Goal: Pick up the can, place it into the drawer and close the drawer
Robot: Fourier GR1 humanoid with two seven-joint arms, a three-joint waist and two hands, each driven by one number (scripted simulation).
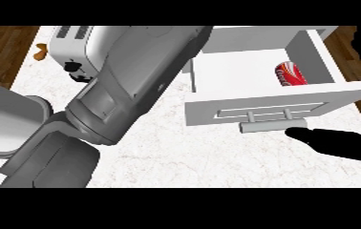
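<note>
The right hand [331, 142] rests open, fingers straight, its tip just beside the handle [273, 126] of the open drawer [233, 78], where the red can [291, 74] lies on its side.

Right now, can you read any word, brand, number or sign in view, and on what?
Can in the drawer: white script on red, too blurred to read.
Toaster: no readable markings.
Nothing else carries text.
</note>
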